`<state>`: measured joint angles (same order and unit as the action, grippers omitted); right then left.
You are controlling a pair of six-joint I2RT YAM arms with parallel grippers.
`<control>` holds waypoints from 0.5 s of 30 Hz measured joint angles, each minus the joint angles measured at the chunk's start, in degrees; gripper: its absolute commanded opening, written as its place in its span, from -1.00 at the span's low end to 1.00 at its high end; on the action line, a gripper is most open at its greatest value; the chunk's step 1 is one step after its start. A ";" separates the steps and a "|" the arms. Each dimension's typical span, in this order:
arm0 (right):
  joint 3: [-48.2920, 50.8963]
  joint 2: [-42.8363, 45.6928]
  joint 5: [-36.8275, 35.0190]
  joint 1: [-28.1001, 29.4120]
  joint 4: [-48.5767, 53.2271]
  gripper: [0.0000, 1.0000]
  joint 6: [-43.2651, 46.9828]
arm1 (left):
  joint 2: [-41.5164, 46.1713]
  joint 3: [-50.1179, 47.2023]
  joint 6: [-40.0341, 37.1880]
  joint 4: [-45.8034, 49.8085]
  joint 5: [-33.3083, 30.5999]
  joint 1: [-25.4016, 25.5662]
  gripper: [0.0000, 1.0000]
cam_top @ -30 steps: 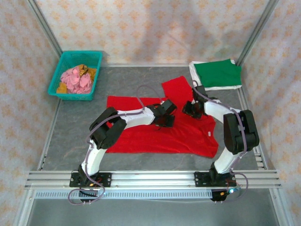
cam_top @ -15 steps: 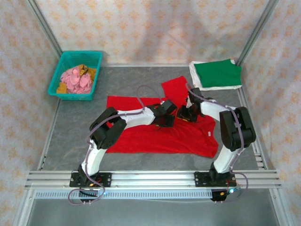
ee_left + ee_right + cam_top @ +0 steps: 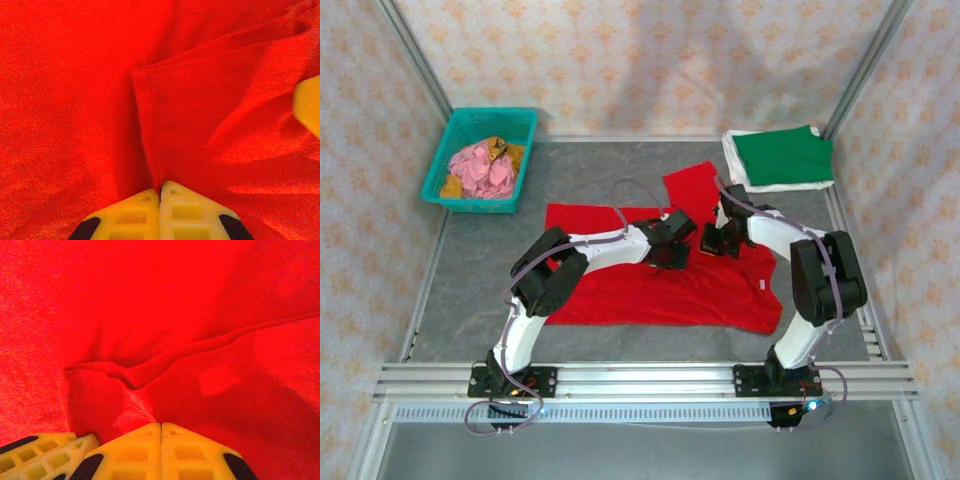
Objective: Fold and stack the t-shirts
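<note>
Right gripper point(image 3: 160, 427): just closed on a fold of the red t-shirt point(image 3: 650, 290), mid-table.
Left gripper point(image 3: 160, 192): clamped on the same shirt, just beside.
Meaning: both pinches set — the fold can likely start.

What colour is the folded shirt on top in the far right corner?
Dark green; the folded shirt shows best in the top external view.

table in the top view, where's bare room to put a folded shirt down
Bare grey table runs along the far edge between the teal basket and the green t-shirt, and down the left side from the basket to the near rail. The middle is crowded: the red t-shirt covers it, with the left gripper and right gripper shut on it.
</note>
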<state>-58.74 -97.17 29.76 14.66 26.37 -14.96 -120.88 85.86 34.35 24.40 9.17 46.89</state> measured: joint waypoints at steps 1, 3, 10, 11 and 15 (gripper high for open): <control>0.00 1.20 -0.35 -0.09 0.15 -1.00 0.00 | 0.00 0.42 -0.17 0.52 -0.22 0.00 -1.00; 0.00 2.89 -0.70 -0.24 0.26 -1.00 0.00 | 0.04 1.05 -0.37 1.07 -0.48 0.00 -1.00; 0.00 5.14 -2.93 -1.01 0.42 -1.00 -0.04 | 0.02 5.07 -1.44 3.04 -0.72 0.00 -1.00; 0.02 5.14 -3.26 -1.25 0.42 -1.00 -0.11 | 0.02 5.25 -1.46 3.10 -0.79 0.00 -1.00; 0.02 5.14 -4.92 -1.38 0.42 -1.00 -0.35 | 0.02 5.66 -1.49 3.65 -1.16 0.00 -1.00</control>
<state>-58.72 -92.03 24.84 13.28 26.79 -15.31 -120.86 91.53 32.86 28.05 8.01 46.89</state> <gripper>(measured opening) 0.040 0.043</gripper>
